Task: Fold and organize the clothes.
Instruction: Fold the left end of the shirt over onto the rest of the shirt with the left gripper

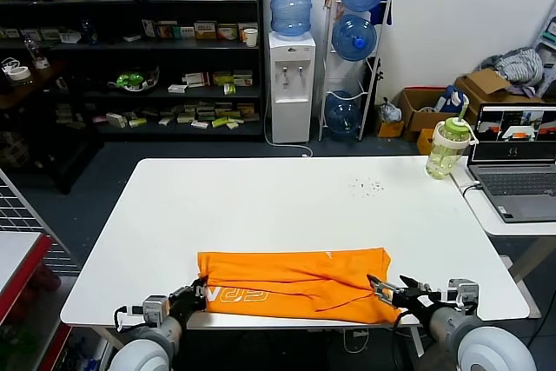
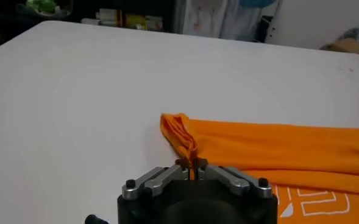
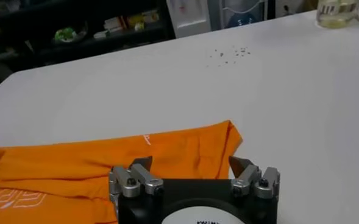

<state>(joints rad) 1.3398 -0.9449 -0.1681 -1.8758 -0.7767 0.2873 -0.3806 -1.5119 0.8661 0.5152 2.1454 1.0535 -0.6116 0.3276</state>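
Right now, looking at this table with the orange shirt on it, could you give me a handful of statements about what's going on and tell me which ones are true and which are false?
1. The orange T-shirt lies folded into a band near the table's front edge. True.
2. The left gripper is shut on the shirt's corner. True.
3. The right gripper is also clamped on cloth. False: its fingers are spread open over the shirt's other end.
4. White lettering shows on the shirt. True, near the left gripper's end.
5. The green-lidded bottle stands on the shirt. False: it stands at the table's far right corner, well apart from it.
6. The laptop is closed. False: its screen is up and lit.
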